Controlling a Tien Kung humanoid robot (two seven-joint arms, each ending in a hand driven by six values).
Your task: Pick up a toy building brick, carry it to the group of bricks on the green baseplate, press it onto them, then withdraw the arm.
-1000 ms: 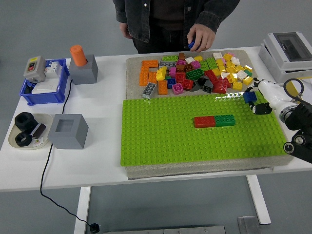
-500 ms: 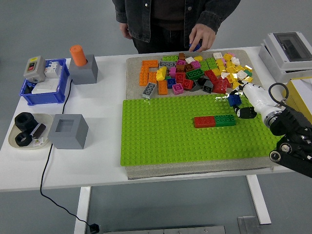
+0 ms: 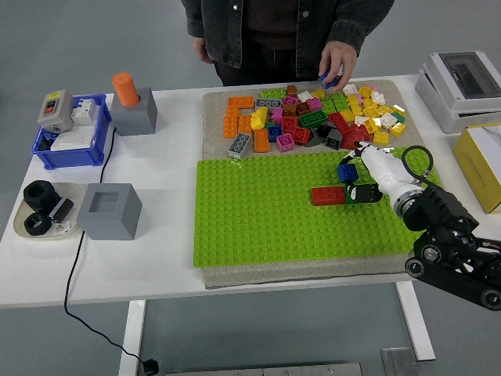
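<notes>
Along the worktop's left edge you see a blue bin (image 3: 69,143), a dish of black parts (image 3: 43,210) and two grey blocks, the far one (image 3: 135,110) carrying an orange cylinder (image 3: 124,85). On the green baseplate (image 3: 258,219), right of its middle, sit a red brick (image 3: 328,195) and a green brick (image 3: 362,193) joined end to end, with the loose brick pile (image 3: 313,117) along the far edge. Your right robot hand (image 3: 358,174) pinches a blue brick (image 3: 347,172) just above the green one, while a person's hand (image 3: 338,61) holds another at the pile's far edge.
</notes>
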